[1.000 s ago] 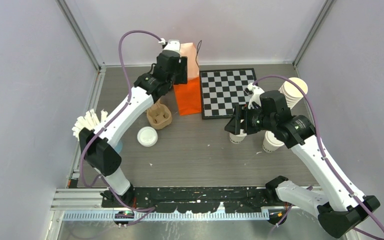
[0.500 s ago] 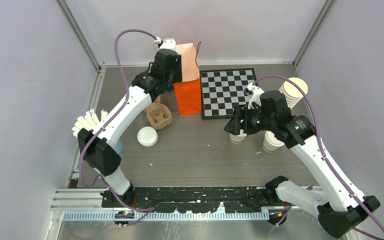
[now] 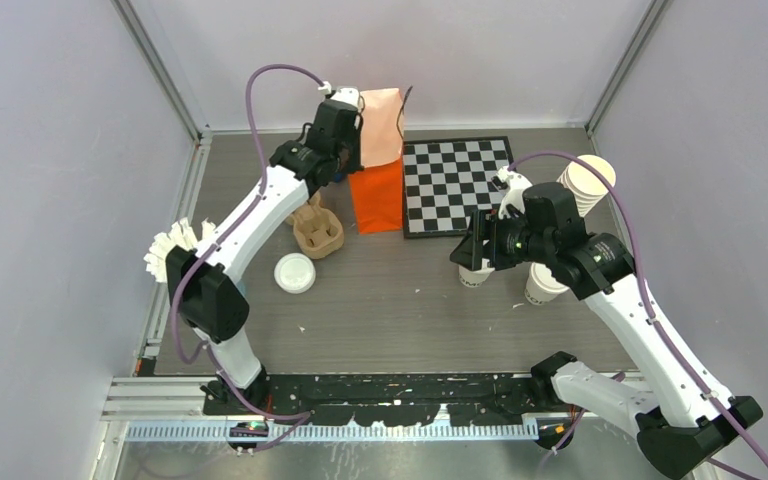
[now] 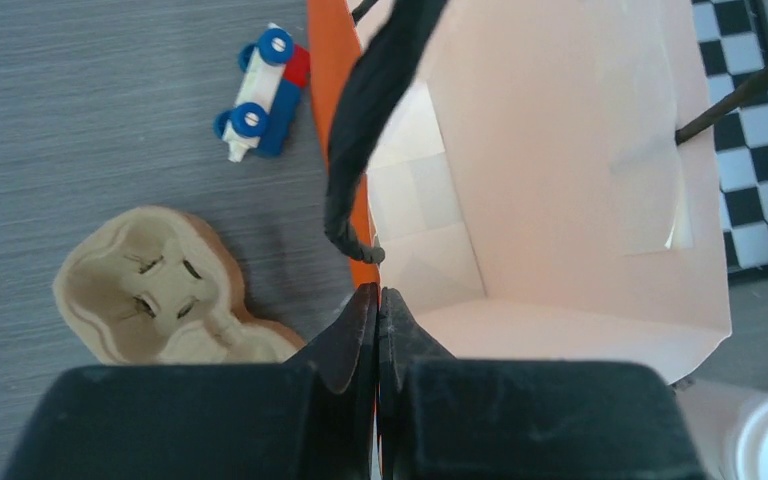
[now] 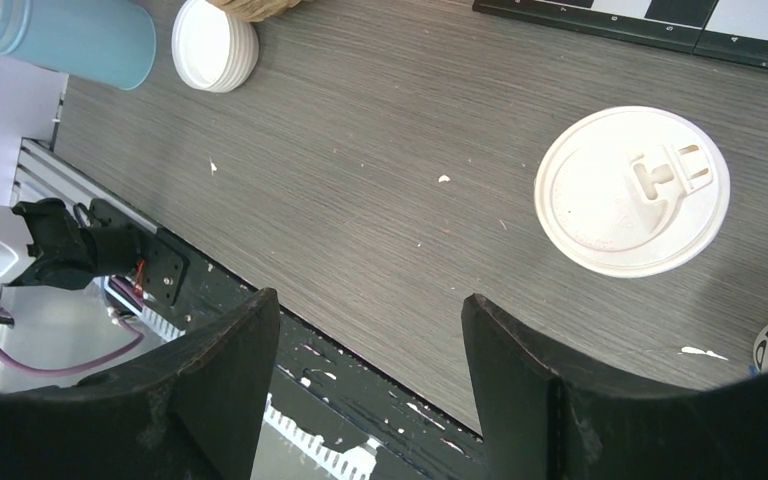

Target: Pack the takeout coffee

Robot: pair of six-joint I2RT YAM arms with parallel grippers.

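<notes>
**Coffee not yet bagged**

The tall orange paper bag (image 3: 378, 185) is seen standing open. Its rim is pinched between the closed fingers of the left gripper (image 4: 377, 303). The small white lidded paper coffee cup (image 5: 632, 190) is noted on the table (image 3: 380, 300), right of the bag and apart from it. The right gripper (image 5: 365, 330) is held wide beside the cup, with nothing grasped. Grasping, lifting and insertion are judged outstanding.

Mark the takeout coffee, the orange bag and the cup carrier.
takeout coffee (image 5: 632, 192): right wrist view, lid centre.
orange bag (image 3: 375, 195): top view, orange lower face.
cup carrier (image 4: 155, 290): left wrist view, its middle.
</notes>
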